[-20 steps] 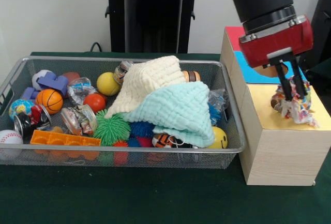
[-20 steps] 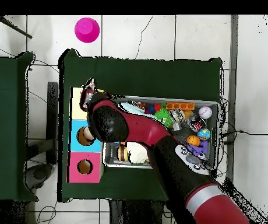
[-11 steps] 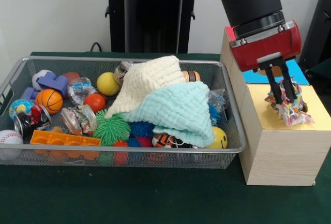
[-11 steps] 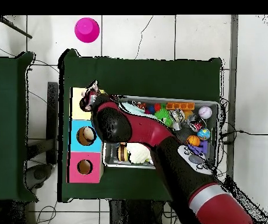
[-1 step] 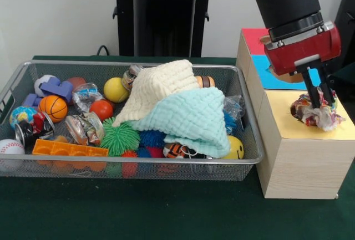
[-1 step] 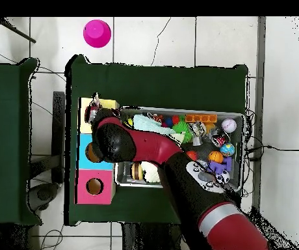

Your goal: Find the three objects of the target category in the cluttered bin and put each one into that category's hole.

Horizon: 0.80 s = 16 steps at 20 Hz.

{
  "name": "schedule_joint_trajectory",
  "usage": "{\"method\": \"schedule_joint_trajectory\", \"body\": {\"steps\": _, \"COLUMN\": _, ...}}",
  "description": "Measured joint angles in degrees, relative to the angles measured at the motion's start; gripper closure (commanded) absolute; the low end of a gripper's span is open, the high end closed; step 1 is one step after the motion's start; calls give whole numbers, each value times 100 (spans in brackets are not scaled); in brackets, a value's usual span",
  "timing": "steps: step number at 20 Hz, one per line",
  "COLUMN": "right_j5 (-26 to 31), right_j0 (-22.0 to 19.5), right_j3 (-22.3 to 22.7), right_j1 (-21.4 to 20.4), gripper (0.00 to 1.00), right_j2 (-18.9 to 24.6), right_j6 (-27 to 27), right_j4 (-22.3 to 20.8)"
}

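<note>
Gripper (image 5: pixel 320 93) fingers pinch the crumpled multicoloured plastic wrapper (image 5: pixel 317 112) over the yellow panel of the pale wooden box (image 5: pixel 294 157) — we see the bundle resting on or just above that yellow top, the two dark fingers closed on its upper part. From overhead we make out the wrapper (image 6: pixel 95 101) at the yellow end of the box (image 6: pixel 87 190), with the red and black arm (image 6: pixel 152 153) stretched across the bin. Beside the box we see the wire mesh bin (image 5: pixel 16 82), full of clutter: a mint green knitted cloth lying over a cream knitted cloth, a green spiky rubber ball (image 5: pixel 120 138), a small orange basketball (image 5: pixel 53 107) and an orange plastic block (image 5: pixel 66 149) — all packed close together.
</note>
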Motion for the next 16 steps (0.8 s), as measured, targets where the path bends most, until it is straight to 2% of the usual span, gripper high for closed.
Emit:
{"method": "schedule_joint_trajectory", "body": {"steps": 8, "right_j5": 0, "right_j0": 148, "right_j3": 116, "right_j1": -5, "gripper": 100, "right_j2": -106, "right_j6": 0, "right_j4": -1}}
{"method": "schedule_joint_trajectory", "body": {"steps": 16, "right_j5": -74, "right_j0": 87, "right_j3": 126, "right_j1": 116, "gripper": 100, "right_j2": -115, "right_j6": 0, "right_j4": -29}}
